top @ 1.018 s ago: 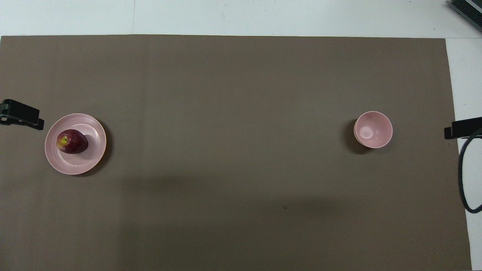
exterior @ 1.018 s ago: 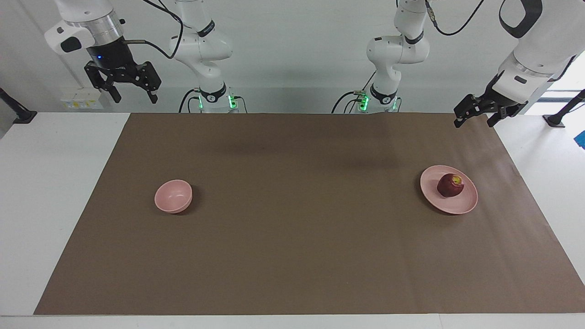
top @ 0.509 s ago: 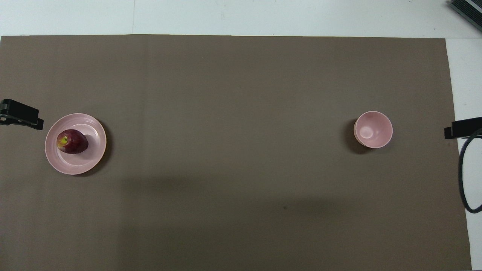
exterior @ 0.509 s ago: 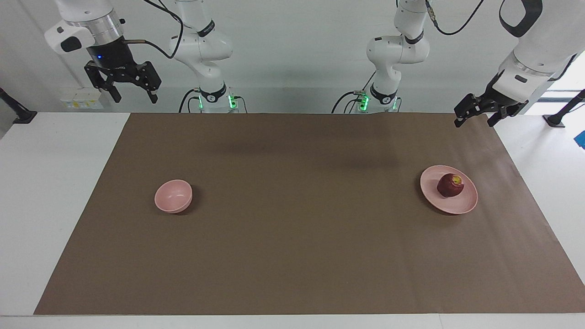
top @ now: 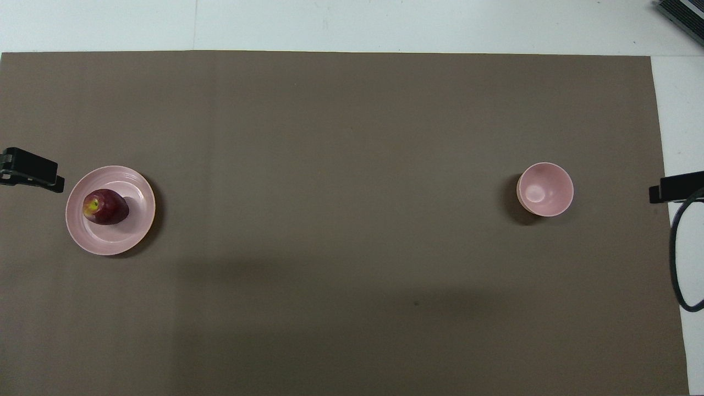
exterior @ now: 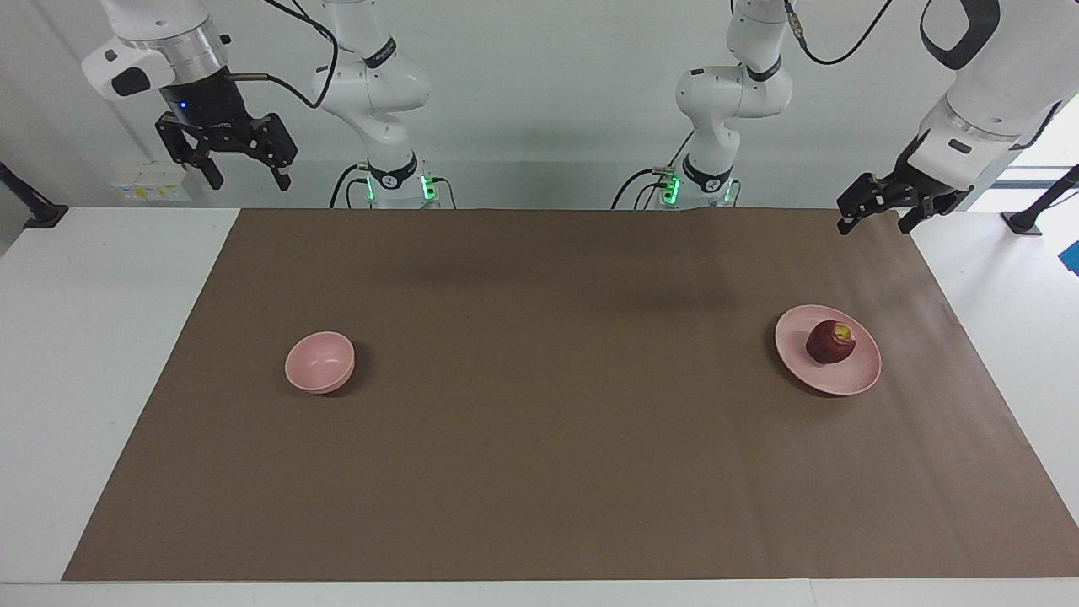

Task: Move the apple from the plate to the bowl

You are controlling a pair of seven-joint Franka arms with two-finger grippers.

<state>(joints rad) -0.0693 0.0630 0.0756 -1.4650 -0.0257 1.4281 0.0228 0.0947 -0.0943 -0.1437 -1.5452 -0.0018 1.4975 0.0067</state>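
Observation:
A dark red apple [exterior: 831,342] [top: 105,207] with a yellowish top lies on the wide pale pink plate [exterior: 803,364] [top: 137,190], toward the left arm's end of the table. The small deep pink bowl [exterior: 319,362] [top: 545,189] stands empty toward the right arm's end. My left gripper [exterior: 875,224] [top: 33,176] hangs open in the air over the mat's edge beside the plate, touching nothing. High over the table's edge at the bowl's end, my right gripper [exterior: 248,179] [top: 674,187] is open and holds nothing.
A brown mat [exterior: 556,438] covers most of the white table [exterior: 101,337]. A black cable [top: 677,264] loops over the table's edge at the right arm's end. Both arm bases [exterior: 396,181] stand at the table's edge.

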